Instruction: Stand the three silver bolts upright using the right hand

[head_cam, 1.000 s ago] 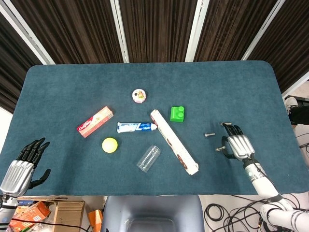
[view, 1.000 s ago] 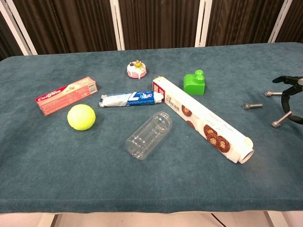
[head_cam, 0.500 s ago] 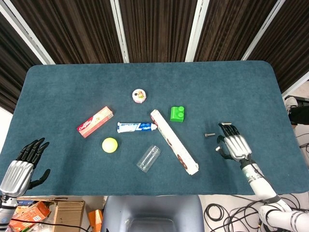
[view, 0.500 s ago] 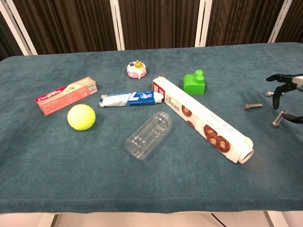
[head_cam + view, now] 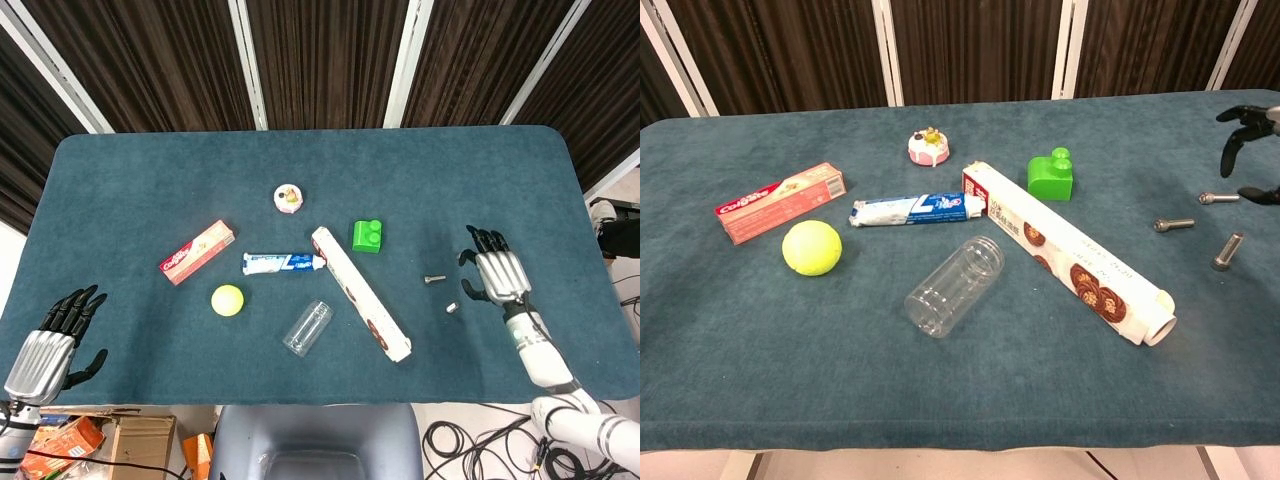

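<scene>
Bolts, three, silver: one [image 5: 1174,224] lying flat, one [image 5: 1219,198] flat near the empty, spread-fingered right hand [image 5: 1250,135], one [image 5: 1228,250] tilted, all at right of frame; small and round, likely to roll or topple if nudged.

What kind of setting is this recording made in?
Probably a lab or test workspace, not a home: a table covered in blue-green cloth, dark slatted panels behind it, loose cables on the floor, and unrelated props such as a tennis ball and bolts.
</scene>
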Controlling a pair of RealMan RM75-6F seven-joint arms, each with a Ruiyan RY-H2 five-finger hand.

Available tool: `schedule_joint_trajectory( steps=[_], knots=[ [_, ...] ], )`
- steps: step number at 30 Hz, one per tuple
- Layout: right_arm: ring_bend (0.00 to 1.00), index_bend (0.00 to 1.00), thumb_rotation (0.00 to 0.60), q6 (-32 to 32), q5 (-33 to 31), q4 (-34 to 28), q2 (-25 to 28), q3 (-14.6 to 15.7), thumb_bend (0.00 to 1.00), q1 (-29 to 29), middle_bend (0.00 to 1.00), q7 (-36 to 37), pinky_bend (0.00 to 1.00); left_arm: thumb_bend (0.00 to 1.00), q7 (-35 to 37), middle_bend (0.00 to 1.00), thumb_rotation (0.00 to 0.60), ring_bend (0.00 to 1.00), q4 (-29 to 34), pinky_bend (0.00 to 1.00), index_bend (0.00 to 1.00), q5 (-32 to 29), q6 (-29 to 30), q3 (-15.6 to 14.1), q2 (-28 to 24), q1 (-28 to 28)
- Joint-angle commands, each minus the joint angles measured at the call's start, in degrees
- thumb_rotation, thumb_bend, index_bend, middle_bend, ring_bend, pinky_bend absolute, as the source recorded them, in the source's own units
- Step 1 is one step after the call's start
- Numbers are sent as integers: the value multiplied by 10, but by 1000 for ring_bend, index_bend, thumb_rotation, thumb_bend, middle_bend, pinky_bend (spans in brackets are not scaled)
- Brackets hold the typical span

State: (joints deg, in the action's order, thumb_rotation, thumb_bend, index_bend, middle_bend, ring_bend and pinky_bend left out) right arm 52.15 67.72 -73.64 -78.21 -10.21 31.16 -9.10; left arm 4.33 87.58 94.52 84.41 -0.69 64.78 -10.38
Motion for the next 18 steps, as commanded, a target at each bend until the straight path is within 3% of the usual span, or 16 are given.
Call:
schedule_joint_trajectory(
  steps=[1,8,18],
  knots=[
    [0,456,600,-36,-31,29,-18,-9,327,30,0,-45,30,357,-4,0,600,0,0,124,0,-3,-7,1,2,-4],
    [0,460,600,-74,-69,77,-55,-1,268,62,0,-98,30,357,3,0,600,0,-7,124,0,-14,-17,5,5,-9],
    [0,486,600,-98,-80,117,-86,8,266,89,0,-123,30,357,0,0,600,0,-9,124,0,-21,-27,7,8,-15]
  ],
)
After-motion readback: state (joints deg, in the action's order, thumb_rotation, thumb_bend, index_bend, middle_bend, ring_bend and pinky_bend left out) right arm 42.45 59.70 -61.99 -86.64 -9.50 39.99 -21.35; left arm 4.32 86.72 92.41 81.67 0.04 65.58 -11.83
